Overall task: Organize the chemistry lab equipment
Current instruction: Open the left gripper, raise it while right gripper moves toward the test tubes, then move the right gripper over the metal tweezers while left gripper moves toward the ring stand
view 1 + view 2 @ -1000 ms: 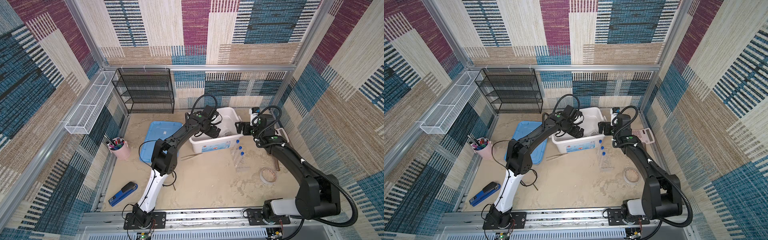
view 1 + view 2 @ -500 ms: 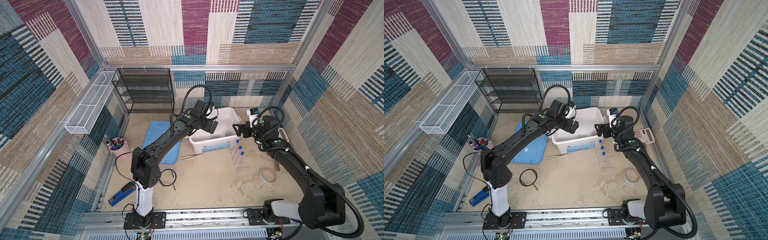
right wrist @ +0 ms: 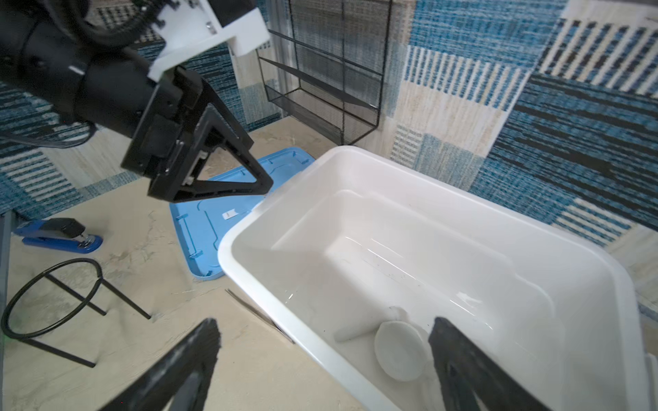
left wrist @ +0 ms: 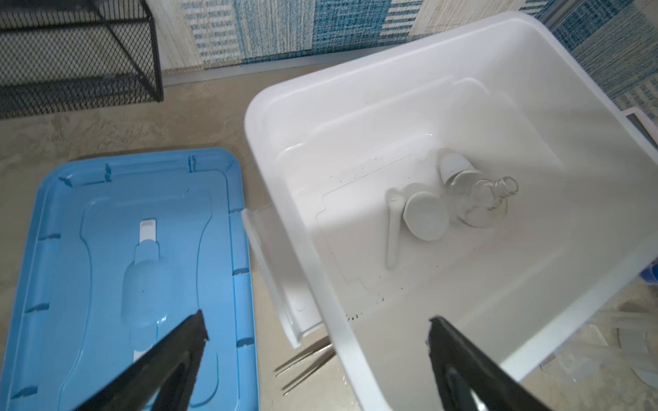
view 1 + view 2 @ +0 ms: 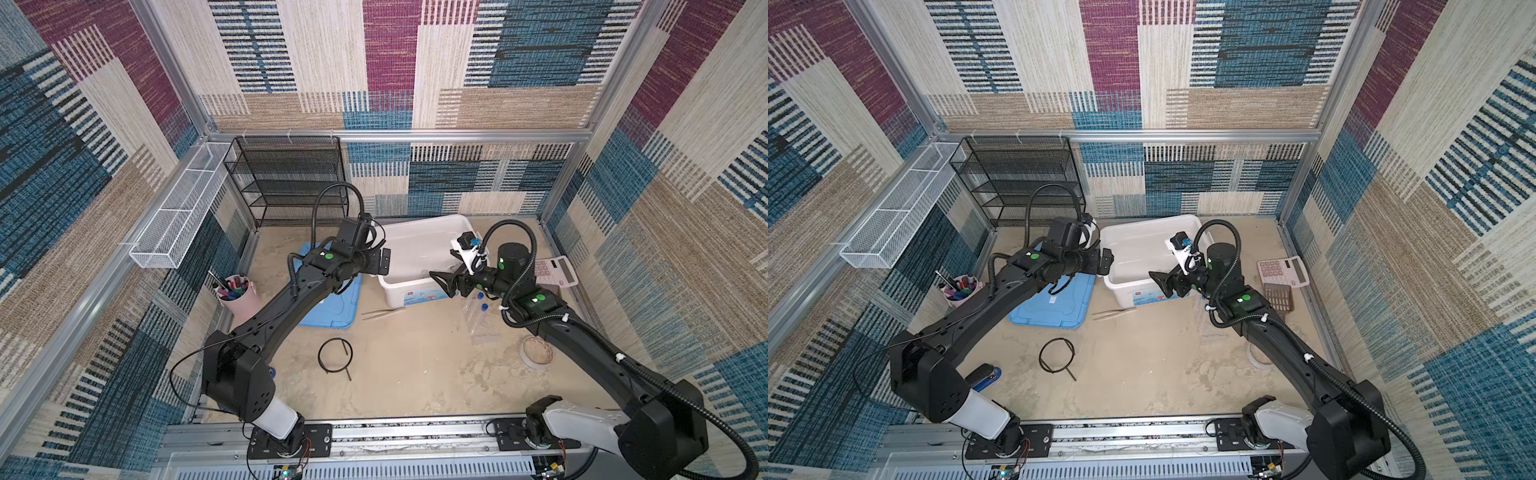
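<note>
At the white bin [image 5: 394, 291] rim | left fingers [image 4: 162, 366] spread, empty | right fingers [image 3: 461, 359] spread, empty | flask [image 4: 475, 206] inside

On your far left stands a black mesh shelf [image 5: 291, 178], and a white wire basket [image 5: 183, 212] hangs on the left wall. A white bin [image 5: 395, 289] sits far on the sandy counter [image 5: 415, 374], with its blue lid [image 5: 332, 311] flat just to its left. You have a pink cup of pens [image 5: 241, 301] at the left edge and a blue stapler [image 5: 984, 376] nearer. On the right lies a pink-keyed calculator [image 5: 555, 270], a brown slotted piece [image 5: 1278, 297] just beside it and a tape roll [image 5: 532, 362] nearer.
</note>
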